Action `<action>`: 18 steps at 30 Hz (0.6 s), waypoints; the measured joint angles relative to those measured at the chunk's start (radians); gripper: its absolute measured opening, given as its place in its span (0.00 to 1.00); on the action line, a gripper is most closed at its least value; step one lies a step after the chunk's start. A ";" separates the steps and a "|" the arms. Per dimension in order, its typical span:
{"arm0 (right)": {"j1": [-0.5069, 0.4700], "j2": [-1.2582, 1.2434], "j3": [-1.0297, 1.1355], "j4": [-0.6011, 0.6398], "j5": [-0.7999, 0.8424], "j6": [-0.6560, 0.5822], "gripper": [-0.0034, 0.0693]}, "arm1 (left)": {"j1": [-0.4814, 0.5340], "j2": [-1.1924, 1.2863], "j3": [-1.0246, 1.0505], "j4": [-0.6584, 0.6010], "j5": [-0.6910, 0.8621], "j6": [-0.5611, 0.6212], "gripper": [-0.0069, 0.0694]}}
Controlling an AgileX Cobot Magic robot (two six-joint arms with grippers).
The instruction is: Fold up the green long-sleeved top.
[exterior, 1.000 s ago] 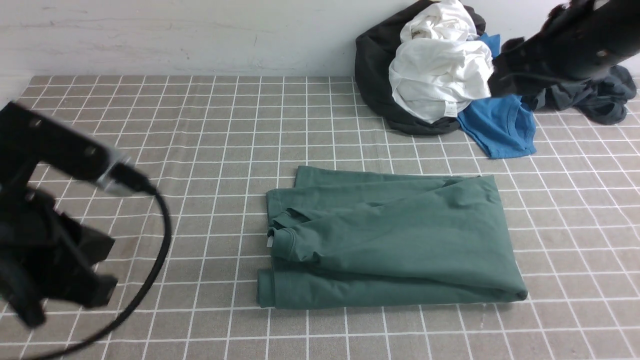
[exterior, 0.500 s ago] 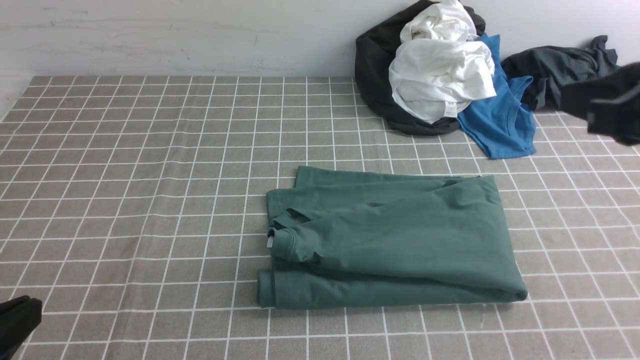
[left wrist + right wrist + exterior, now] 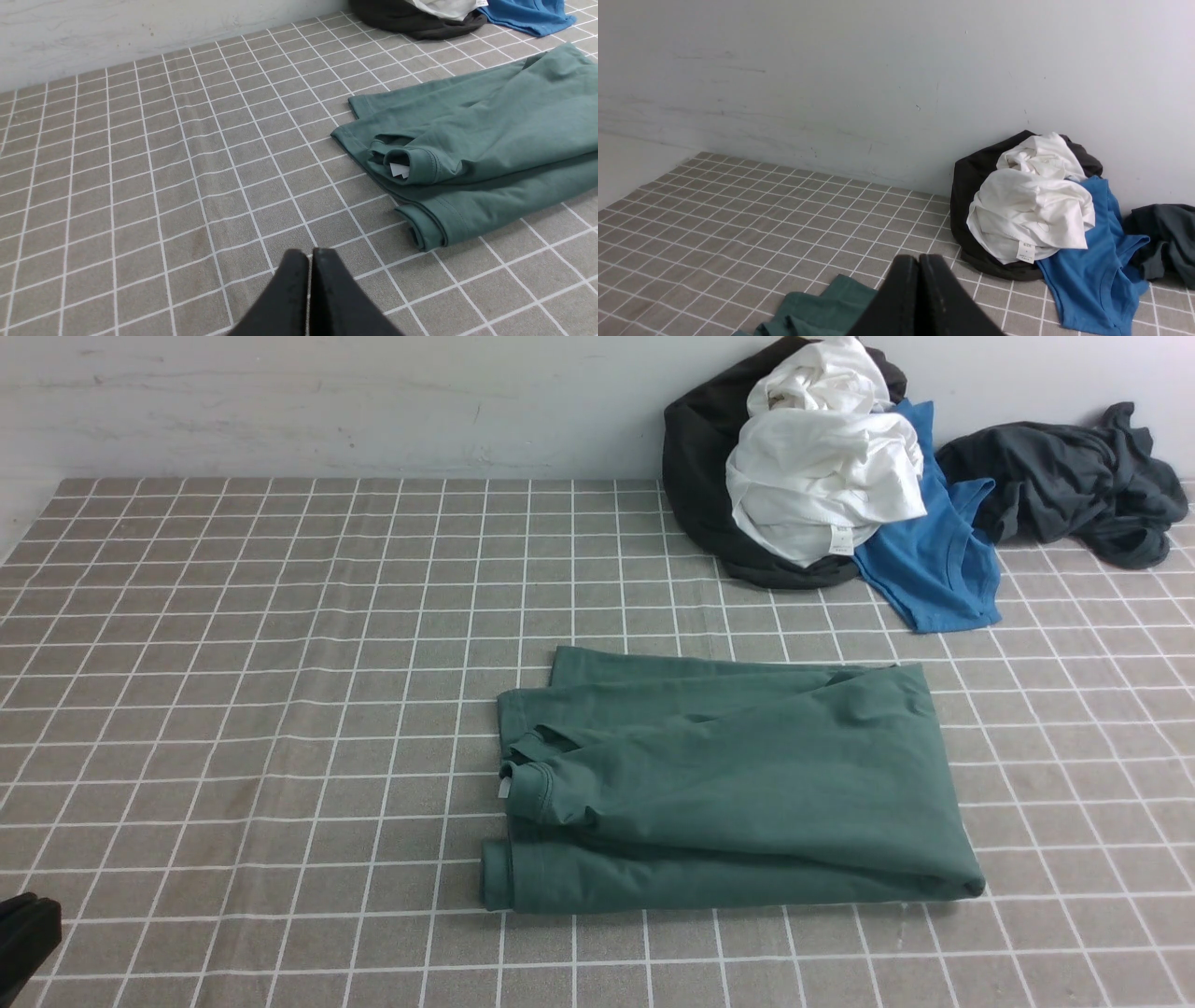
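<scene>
1. The left claw (image 3: 310, 254) has its two black fingers pressed together with nothing between them; it hangs over bare checked cloth near the front left of the tabletop, apart from the clothes.
2. The right claw (image 3: 919, 261) is pressed together too and holds nothing; its wrist view looks past it toward the back wall (image 3: 878, 70).
3. The green long-sleeved top (image 3: 728, 784) lies folded into a rough rectangle on the checked tablecloth (image 3: 280, 663), slightly right of the middle and toward the front edge. Its ribbed neck with a small white tag (image 3: 399, 170) faces the left side, and the layered edges show at that end.
4. At the back right corner, against the wall, sits a heap: a white shirt (image 3: 822, 476) on top of a dark garment (image 3: 700, 476), with a blue shirt (image 3: 934, 569) spread just beside it.
5. Another dark grey garment (image 3: 1074, 476) lies crumpled further right, near the blue shirt, well apart from the green top.
</scene>
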 joint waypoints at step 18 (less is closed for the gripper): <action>0.000 -0.044 0.005 -0.002 0.050 0.000 0.03 | 0.000 0.000 0.000 0.000 0.000 0.000 0.08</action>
